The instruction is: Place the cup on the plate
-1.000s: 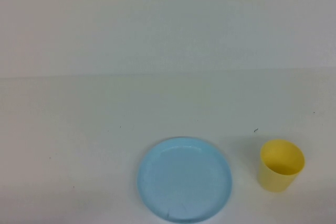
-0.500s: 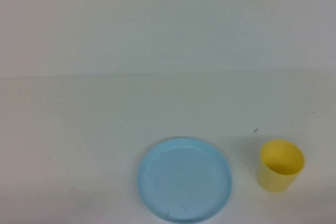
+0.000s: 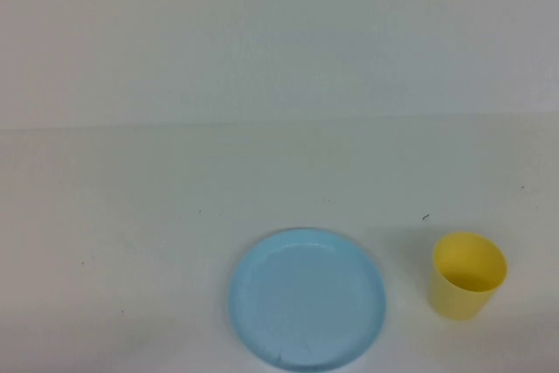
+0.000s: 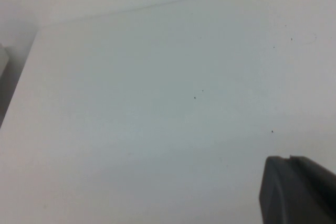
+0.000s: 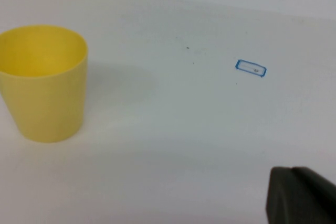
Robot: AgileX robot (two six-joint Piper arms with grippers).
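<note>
The yellow cup stands upright and empty on the white table, to the right of the light-blue plate, with a small gap between them. The plate is bare. Neither gripper shows in the high view. In the right wrist view the cup stands well away from my right gripper, whose dark tips sit together with nothing between them. My left gripper shows the same way, tips together over bare table. The plate is out of both wrist views.
A small blue outlined rectangle is marked on the table beyond the right gripper. The table's side edge shows in the left wrist view. The white table top meets a pale wall behind.
</note>
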